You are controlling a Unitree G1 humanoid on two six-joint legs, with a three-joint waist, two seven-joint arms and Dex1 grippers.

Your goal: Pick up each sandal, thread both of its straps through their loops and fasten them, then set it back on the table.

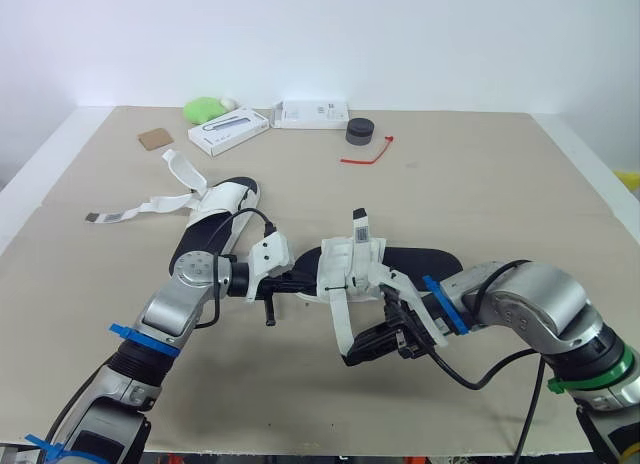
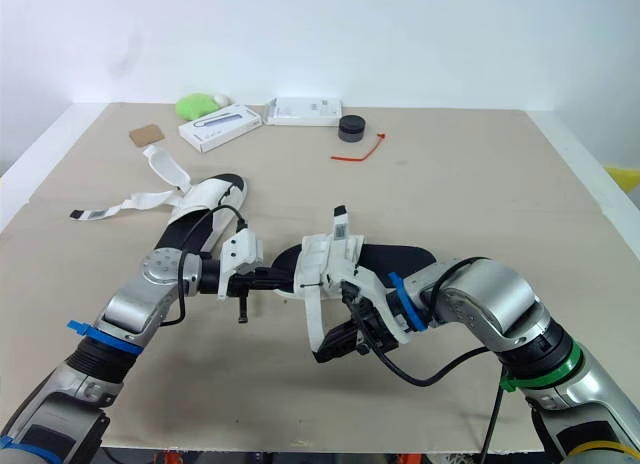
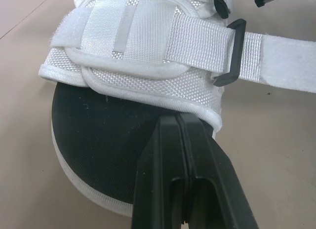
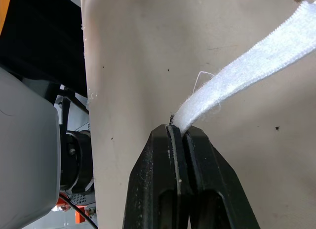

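A black-soled sandal [image 1: 420, 259] with a white upper is at the middle of the table, between my two grippers. My left gripper [image 1: 298, 281] is shut, empty, over its sole [image 3: 98, 140] at the toe end. A white strap [image 1: 340, 319] passes through a black loop [image 3: 229, 51] and hangs toward the front edge. My right gripper [image 1: 353, 358] is shut on that strap's free end [image 4: 247, 66]. A second sandal [image 1: 225, 206] lies at the back left with its straps [image 1: 130, 212] spread loose on the table.
Along the far edge lie a green object [image 1: 205, 108], two white boxes [image 1: 228, 130] [image 1: 311, 114], a black round cap [image 1: 360, 131], a red tie [image 1: 368, 154] and a brown card [image 1: 155, 138]. The table's top is close below my right gripper.
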